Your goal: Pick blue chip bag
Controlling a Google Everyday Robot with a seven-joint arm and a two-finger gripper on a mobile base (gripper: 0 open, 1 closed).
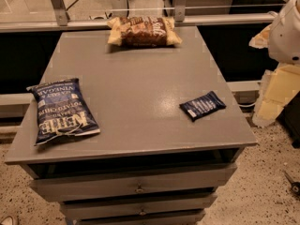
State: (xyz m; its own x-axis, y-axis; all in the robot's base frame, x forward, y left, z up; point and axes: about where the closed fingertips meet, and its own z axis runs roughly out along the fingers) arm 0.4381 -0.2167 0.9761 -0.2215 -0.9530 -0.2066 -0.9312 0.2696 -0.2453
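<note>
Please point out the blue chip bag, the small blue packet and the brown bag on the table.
blue chip bag (63,111), camera view, middle of its printed front.
small blue packet (202,105), camera view, its middle.
brown bag (144,32), camera view, its middle.
gripper: in view, open, at the right edge below the white arm (287,29).

Lab or office: grey drawer cabinet (136,184), speckled floor (262,182)

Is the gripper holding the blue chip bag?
No: the blue chip bag lies flat at the front left of the table, and the gripper is open and empty at the right edge, below a white arm part at the upper right.
</note>
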